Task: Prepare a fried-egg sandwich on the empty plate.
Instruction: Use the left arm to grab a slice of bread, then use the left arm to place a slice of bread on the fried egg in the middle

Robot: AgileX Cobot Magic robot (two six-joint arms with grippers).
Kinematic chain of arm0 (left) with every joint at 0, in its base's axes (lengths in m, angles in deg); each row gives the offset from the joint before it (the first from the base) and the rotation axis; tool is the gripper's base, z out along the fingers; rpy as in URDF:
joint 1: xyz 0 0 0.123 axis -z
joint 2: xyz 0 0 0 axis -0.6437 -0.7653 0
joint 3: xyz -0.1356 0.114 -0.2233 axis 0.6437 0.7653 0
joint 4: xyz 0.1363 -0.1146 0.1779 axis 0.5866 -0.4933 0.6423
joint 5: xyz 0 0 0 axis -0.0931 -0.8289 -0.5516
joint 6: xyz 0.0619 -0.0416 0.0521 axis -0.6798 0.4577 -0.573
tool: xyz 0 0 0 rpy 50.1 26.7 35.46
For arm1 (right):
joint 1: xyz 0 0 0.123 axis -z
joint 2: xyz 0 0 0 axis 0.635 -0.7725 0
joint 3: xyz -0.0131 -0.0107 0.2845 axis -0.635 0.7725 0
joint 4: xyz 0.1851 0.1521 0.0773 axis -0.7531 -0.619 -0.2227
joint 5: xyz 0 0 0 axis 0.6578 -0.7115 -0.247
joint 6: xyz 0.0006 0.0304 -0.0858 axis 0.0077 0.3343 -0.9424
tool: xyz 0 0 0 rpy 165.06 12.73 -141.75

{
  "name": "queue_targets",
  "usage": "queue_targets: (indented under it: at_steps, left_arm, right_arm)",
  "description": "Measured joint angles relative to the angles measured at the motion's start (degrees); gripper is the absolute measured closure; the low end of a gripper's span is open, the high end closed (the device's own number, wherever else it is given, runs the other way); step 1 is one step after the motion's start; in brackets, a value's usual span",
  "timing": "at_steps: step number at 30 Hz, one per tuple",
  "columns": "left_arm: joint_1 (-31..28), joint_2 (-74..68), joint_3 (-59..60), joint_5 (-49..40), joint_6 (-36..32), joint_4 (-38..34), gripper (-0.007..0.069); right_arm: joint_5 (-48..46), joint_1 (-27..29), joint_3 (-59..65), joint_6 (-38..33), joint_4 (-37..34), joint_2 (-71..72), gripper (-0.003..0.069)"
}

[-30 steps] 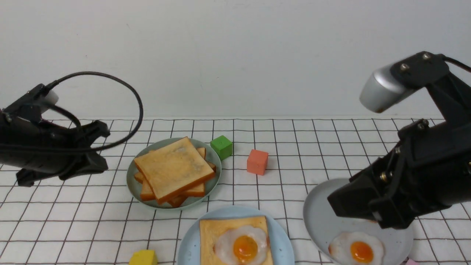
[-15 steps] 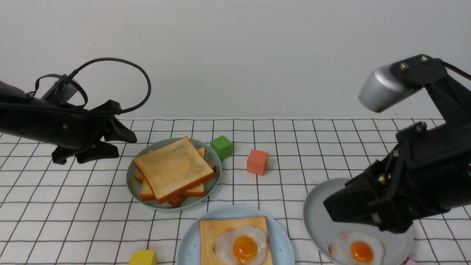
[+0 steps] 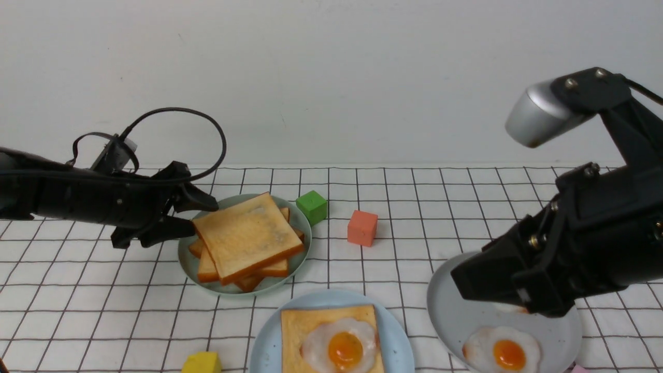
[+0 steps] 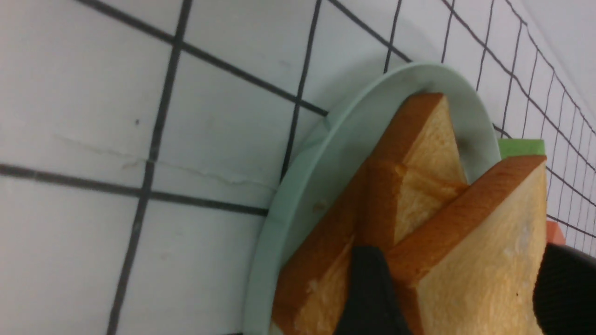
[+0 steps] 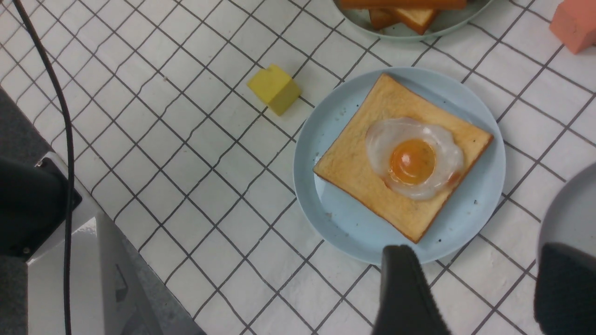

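The desk is wearing a matt white cloth that is creasing faintly. The blue plate and green plate are looking smooth, with a soft sheen. The toast is showing a dry, porous, matt face, while the egg is gleaming glossy and rubbery. The yellow cube is looking matt and foam-like. The right claw is showing matt black, finely textured fingers. A silver cap is shining like brushed metal.
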Motion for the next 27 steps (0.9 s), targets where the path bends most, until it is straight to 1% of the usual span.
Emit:
queue_targets:
  at_steps: [2, 5, 6, 7, 10, 12, 14, 16, 20, 23, 24, 27]
  left_arm:
    - [0.0, -0.6, -0.1, 0.0, -1.2, -1.5, 0.022]
    - [0.0, -1.0, -0.1, 0.1, -1.6, -1.6, 0.0276]
    - [0.0, -1.1, -0.1, 0.1, -1.6, -1.6, 0.0305]
    - [0.0, -1.2, -0.1, 0.2, -1.7, -1.4, 0.0349]
    - [0.0, -1.2, -0.1, 0.4, -1.8, -0.6, 0.0419]
    - [0.0, -1.2, -0.2, 0.5, -2.7, 0.1, 0.0517]
    - [-0.1, -1.2, -0.5, 0.3, -3.6, 0.2, 0.0585]
    - [-0.5, -1.2, -1.0, -0.6, -4.3, 0.2, 0.0617]
    - [-2.1, -0.1, -2.5, -4.4, -4.8, 0.0, 0.0621]
    - [-3.5, 3.3, -2.9, -7.8, -5.8, 0.1, 0.0621]
    - [-3.8, 5.5, -2.6, -10.1, -6.0, 0.1, 0.0621]
    - [-3.0, 10.4, 0.6, -12.7, -6.1, -1.0, 0.0621]
  right_arm:
    - [0.0, 0.0, 0.0, 0.7, 0.0, 0.0, 0.0265]
    - [0.0, 0.0, 0.0, 1.0, 0.0, 0.0, 0.0265]
    - [-0.1, 0.0, 0.0, 1.0, 0.0, 0.0, 0.0265]
    - [-0.2, 0.0, 0.0, 1.0, 0.0, 0.0, 0.0265]
    - [-0.4, 0.0, 0.0, 1.0, 0.0, 0.0, 0.0265]
    - [-0.6, 0.0, 0.0, 1.0, 0.0, 0.0, 0.0265]
    - [-0.9, 0.0, 0.0, 1.0, 0.0, 0.0, 0.0265]
    - [-1.1, 0.0, 0.0, 1.0, 0.0, 0.0, 0.0265]
    - [-1.2, 0.0, 0.0, 1.0, 0.0, 0.0, 0.0265]
    - [-1.6, 0.0, 0.0, 1.0, 0.0, 0.0, 0.0265]
    - [-1.9, 0.0, 0.0, 1.0, 0.0, 0.0, 0.0265]
    - [-2.7, 0.0, 0.0, 1.0, 0.0, 0.0, 0.0266]
